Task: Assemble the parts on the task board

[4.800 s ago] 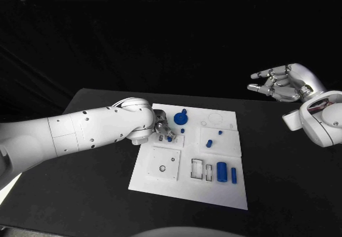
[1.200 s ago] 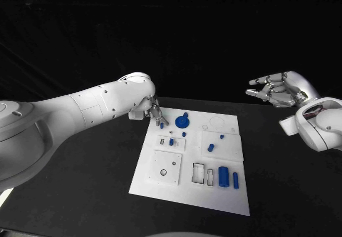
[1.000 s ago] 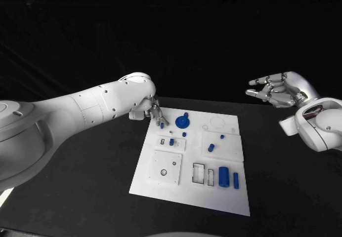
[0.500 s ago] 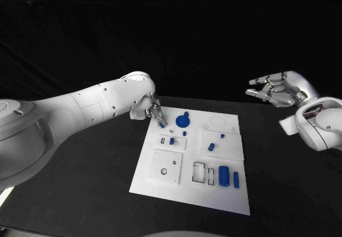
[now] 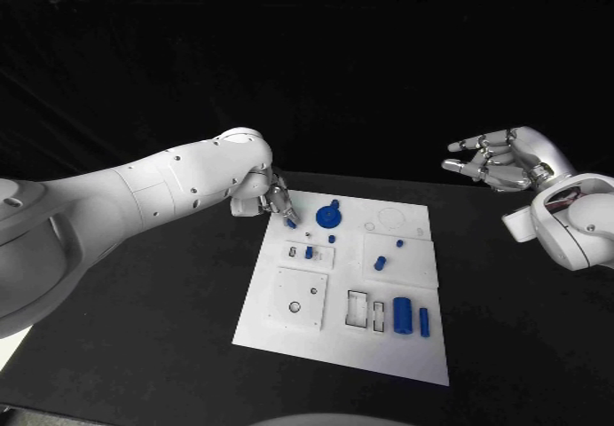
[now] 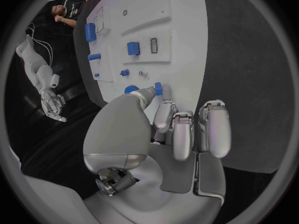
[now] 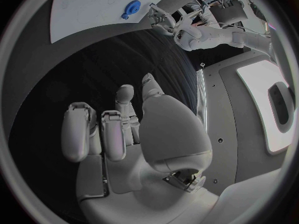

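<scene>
Left hand (image 5: 271, 202) pinches a small blue part (image 6: 158, 88) over the task board's (image 5: 335, 348) far left corner. Right hand (image 5: 501, 158) hangs off the table's (image 5: 141, 302) far right edge, fingers apart, holding nothing.

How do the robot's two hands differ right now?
The left hand is down at the far left corner of the white board, pinching a small blue piece; the right hand hangs off to the side, above the table, holding nothing. Left fingertips point down at the board; right fingers are loosely spread. Both are silver.
</scene>
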Available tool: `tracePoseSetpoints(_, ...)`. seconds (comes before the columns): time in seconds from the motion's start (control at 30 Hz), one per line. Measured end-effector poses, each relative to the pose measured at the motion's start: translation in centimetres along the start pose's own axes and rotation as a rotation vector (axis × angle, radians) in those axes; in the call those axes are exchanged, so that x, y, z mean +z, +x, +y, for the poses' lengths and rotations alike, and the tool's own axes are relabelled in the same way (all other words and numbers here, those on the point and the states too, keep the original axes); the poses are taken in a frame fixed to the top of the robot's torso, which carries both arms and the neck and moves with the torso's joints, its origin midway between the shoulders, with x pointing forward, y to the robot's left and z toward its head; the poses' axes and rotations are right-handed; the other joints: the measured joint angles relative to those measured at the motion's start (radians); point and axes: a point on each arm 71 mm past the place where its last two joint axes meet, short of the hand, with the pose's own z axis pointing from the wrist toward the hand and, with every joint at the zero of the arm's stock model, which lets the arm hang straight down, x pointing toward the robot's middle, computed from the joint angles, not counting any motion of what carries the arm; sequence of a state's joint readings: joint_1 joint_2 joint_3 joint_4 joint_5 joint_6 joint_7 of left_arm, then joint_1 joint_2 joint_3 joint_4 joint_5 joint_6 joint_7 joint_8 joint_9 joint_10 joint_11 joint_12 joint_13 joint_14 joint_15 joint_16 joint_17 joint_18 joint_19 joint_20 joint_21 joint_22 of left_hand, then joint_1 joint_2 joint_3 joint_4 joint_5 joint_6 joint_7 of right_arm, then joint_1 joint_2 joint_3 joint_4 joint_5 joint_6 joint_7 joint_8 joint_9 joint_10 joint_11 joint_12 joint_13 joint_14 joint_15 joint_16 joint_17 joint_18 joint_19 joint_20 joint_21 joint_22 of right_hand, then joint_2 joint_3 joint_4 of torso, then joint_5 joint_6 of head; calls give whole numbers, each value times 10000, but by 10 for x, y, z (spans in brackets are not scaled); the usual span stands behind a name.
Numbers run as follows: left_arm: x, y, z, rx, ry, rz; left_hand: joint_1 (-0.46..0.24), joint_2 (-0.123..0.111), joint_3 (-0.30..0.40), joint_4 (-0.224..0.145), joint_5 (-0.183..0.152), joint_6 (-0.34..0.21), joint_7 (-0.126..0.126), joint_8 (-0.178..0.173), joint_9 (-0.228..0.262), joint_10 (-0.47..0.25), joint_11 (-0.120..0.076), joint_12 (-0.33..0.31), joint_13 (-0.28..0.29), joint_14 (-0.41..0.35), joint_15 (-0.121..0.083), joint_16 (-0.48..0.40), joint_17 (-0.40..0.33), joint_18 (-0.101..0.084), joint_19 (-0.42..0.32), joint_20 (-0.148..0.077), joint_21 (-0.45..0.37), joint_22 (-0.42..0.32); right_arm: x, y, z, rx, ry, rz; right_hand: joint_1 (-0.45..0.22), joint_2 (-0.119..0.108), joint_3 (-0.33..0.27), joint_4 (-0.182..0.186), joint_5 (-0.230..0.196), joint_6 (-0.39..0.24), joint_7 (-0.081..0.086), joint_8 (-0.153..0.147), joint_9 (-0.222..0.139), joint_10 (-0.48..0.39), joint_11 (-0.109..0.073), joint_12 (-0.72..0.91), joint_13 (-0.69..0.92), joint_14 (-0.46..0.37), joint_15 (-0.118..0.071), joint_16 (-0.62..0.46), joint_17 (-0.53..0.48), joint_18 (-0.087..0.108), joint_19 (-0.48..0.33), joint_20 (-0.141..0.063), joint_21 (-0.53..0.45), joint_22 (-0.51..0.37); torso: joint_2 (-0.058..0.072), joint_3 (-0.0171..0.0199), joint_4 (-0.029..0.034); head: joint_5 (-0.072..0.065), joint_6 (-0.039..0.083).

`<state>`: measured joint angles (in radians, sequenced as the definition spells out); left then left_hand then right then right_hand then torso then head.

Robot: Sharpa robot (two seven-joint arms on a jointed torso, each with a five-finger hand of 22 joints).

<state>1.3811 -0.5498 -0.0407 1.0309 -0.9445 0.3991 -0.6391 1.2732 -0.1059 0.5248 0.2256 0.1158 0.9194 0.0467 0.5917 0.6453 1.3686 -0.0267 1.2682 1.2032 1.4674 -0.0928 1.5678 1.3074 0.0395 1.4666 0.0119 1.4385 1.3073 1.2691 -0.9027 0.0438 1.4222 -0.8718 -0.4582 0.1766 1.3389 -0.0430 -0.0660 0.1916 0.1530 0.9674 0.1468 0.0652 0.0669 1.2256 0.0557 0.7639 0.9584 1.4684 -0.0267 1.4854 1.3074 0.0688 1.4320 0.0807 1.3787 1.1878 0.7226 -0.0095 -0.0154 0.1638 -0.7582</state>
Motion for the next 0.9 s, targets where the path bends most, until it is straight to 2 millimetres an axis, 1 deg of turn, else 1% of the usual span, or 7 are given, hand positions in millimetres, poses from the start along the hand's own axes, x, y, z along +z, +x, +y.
tracePoseSetpoints(0.03,-2,1,1,-47,76,-4,-44,-39,15,-13,0,-2,3,37,11,0,0,0,0,0,0,0,0,0,0,0,0,0,0,0,0,-3,6,0,22,22,0,0,0,0,0,0,0,0,0,0,0,0,0,0,0,0,0,0,0,0,-2,0,2,-1,-3)
tracePoseSetpoints(0.17,-11,7,5,-165,361,-74,-121,-14,106,-48,-1,-34,-9,77,30,0,0,0,-1,0,0,0,0,0,0,0,0,0,-1,-1,-1,-14,29,-7,22,22,0,0,0,0,0,0,0,-35,35,0,-17,0,0,0,0,0,0,0,0,1,-10,0,23,0,-24)
tracePoseSetpoints(0.33,-25,17,2,3,778,-427,-303,-194,445,-303,0,-51,-24,220,88,57,-57,0,-38,0,0,0,0,-1,0,0,0,0,-1,-2,-2,-19,46,-8,22,22,-2,2,0,0,0,0,0,-35,35,-23,-24,0,0,0,0,0,0,0,0,-4,-12,4,31,15,-44)
tracePoseSetpoints(0.43,-32,26,0,280,953,-753,-333,-224,508,-312,59,-51,-23,258,103,80,-79,61,26,0,0,0,0,-1,0,0,0,0,-1,-3,-3,-27,66,-15,22,22,-29,29,0,0,0,0,0,-36,35,-40,-33,0,0,0,-1,1,0,0,0,-10,-18,4,37,33,-59)
tracePoseSetpoints(0.7,-40,46,1,1069,1107,-1702,-409,-301,645,-317,60,-47,-26,350,142,133,-89,132,107,0,0,0,-1,0,0,0,100,0,-2,-3,-3,-33,82,-21,22,22,-29,29,0,0,0,0,0,-35,35,-40,-33,0,0,0,-1,0,0,0,0,-9,-27,0,82,74,-107)
tracePoseSetpoints(0.73,-40,48,1,1156,1115,-1794,-478,-369,735,-343,60,-46,-25,410,153,164,-92,156,120,0,0,0,-1,0,0,0,100,0,-2,-3,-3,-32,82,-20,22,22,-28,29,0,0,0,0,-1,-35,35,-40,-33,0,0,0,-1,0,0,0,0,-9,-30,-2,88,76,-109)
tracePoseSetpoints(0.9,-39,57,1,1498,1109,-2073,-555,-446,868,-396,60,-45,-25,528,216,183,-111,157,124,0,0,0,7,0,0,0,100,0,-2,-3,-3,-24,75,-8,22,22,-28,29,0,0,0,0,-1,-35,35,-40,-33,0,0,0,-1,0,0,0,0,-9,-33,-6,89,106,-117)
